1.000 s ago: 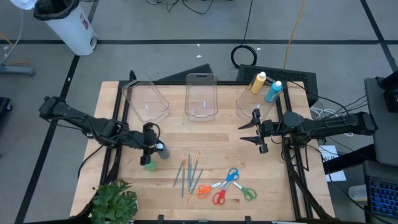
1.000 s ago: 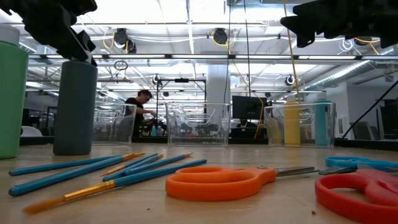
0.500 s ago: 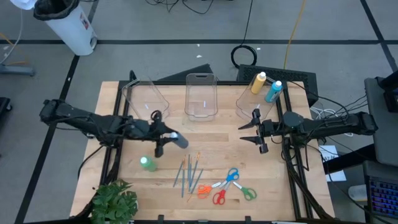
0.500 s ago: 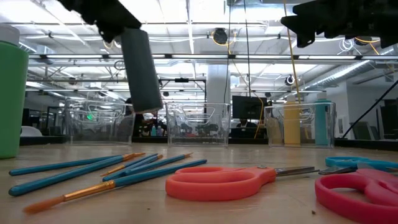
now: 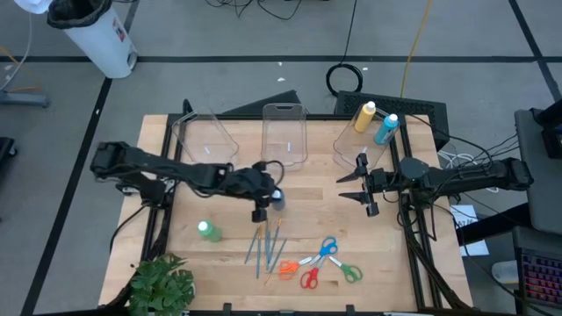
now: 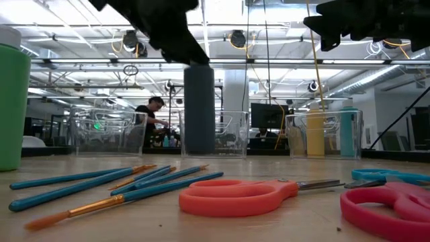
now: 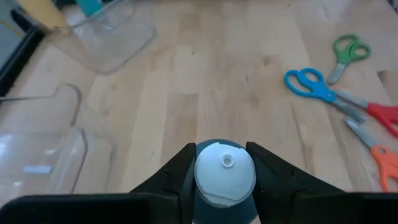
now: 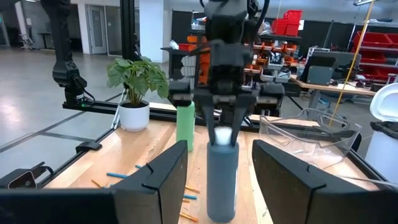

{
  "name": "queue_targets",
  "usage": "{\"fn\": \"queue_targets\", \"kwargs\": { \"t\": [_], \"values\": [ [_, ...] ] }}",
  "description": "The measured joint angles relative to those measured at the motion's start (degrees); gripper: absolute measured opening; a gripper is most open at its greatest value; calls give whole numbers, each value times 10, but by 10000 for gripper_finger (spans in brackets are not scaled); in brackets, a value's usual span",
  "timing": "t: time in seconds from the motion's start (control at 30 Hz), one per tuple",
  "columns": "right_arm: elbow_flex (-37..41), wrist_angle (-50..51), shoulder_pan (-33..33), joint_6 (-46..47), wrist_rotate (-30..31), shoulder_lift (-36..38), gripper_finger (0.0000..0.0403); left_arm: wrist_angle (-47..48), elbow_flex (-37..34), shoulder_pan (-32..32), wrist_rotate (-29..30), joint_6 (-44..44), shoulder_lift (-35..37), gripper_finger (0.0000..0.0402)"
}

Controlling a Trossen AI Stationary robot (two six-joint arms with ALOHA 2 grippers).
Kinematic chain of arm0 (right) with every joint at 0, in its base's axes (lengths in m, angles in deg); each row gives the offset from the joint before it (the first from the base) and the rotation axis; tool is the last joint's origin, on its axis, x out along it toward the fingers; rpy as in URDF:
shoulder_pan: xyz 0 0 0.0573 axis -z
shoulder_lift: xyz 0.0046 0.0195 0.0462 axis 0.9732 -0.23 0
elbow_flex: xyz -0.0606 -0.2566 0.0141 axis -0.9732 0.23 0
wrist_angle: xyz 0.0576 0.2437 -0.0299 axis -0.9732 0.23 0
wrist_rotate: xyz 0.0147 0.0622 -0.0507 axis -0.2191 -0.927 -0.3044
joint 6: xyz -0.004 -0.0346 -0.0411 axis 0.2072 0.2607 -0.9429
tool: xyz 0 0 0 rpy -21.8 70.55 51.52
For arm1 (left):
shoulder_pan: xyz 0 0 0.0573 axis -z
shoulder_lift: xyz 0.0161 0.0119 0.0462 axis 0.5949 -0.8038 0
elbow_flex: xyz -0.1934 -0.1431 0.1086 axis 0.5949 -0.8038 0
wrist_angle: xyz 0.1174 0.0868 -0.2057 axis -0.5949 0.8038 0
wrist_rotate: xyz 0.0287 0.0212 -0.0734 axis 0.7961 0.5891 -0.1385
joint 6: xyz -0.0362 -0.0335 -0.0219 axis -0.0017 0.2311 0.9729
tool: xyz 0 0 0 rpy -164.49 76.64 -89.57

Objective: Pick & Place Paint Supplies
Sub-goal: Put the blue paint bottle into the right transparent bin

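Observation:
My left gripper (image 5: 271, 198) is shut on a grey-blue, white-capped paint bottle (image 6: 199, 111) over the table's middle, just beyond the brushes (image 5: 266, 244). A green bottle (image 5: 208, 231) stands on its base to the left. Several scissors (image 5: 320, 262) lie flat right of the brushes. Yellow (image 5: 364, 117) and blue (image 5: 386, 130) bottles stand in the right clear bin. My right gripper (image 5: 356, 184) hangs open near that bin, pointing at the held bottle (image 8: 221, 177). My left gripper pinches the bottle by its white cap (image 7: 224, 171) between its two fingers (image 7: 183, 174), coming from above and pointing down. The bottle hangs upright below the fingers, its base lifted a little clear of the table.
Three clear bins stand along the far edge: left (image 5: 206, 140), middle (image 5: 284, 136), right (image 5: 351, 149). A leafy plant (image 5: 162, 285) stands at the near left corner. Bare wood lies between the held bottle and the right gripper. A person shows in the room behind.
My left gripper has lifted the grey-blue bottle from beside the green bottle and carried it toward the table's right, to the middle. The bottle tilted on the way and hangs upright now. The green bottle has stayed in place.

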Motion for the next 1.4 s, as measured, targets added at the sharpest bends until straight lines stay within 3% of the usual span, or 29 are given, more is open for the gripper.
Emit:
{"fn": "queue_targets", "kwargs": {
  "t": [0.37, 0.63, 0.83, 1.03, 1.4],
  "values": [
    [0, 0, 0, -4, 0, 0, 171, -11, 18, -2, -9, -23, -45, 133],
    [0, 0, 0, 0, 0, 0, 171, -45, 16, -1, 11, -25, -37, 312],
    [0, 6, 0, 0, 0, 0, 171, 24, 17, -2, 54, -5, 49, 386],
    [0, 9, 0, 0, 0, 0, 171, 107, -23, 1, 100, 94, 100, 392],
    [0, 2, 0, 0, 0, 0, 171, -59, -164, 21, 100, 171, 61, 386]
  ]
}}
